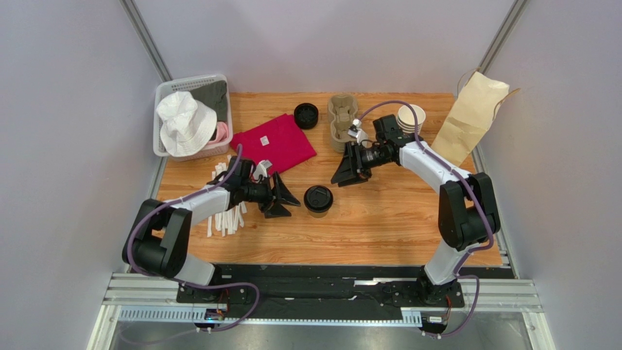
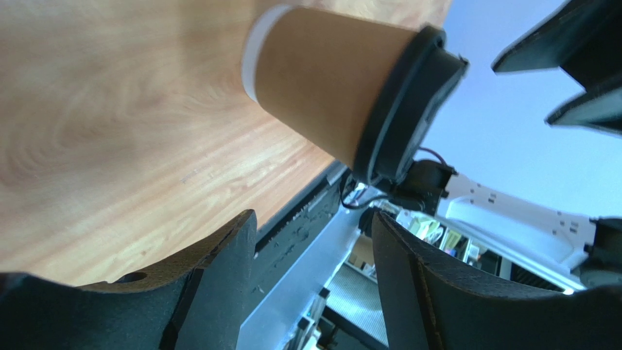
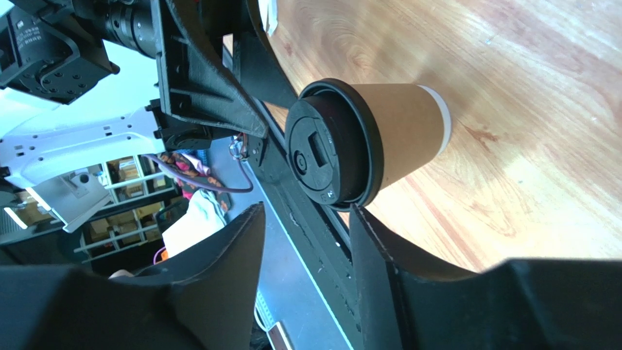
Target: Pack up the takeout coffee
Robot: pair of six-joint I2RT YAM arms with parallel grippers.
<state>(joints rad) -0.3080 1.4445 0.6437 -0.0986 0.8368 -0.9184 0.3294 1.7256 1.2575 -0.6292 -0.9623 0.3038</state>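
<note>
The takeout coffee [image 1: 318, 198], a brown paper cup with a black lid, stands upright on the wooden table [image 1: 379, 226] near the middle. My left gripper [image 1: 286, 198] is open just to its left, jaws facing it, not touching. In the left wrist view the cup [image 2: 328, 87] lies beyond the open gripper [image 2: 314, 240]. My right gripper [image 1: 343, 171] is open just above and to the right of the cup, apart from it. In the right wrist view the cup [image 3: 401, 138] and its lid [image 3: 325, 146] sit just past the open gripper [image 3: 306, 233].
A white basket [image 1: 162, 138] with a white hat stands at the back left. A red cloth [image 1: 274, 142], a loose black lid [image 1: 306, 115], a pulp cup carrier [image 1: 341, 120], stacked lidless cups [image 1: 411, 117] and a paper bag [image 1: 471, 117] lie along the back. White sticks [image 1: 223, 208] lie under the left arm.
</note>
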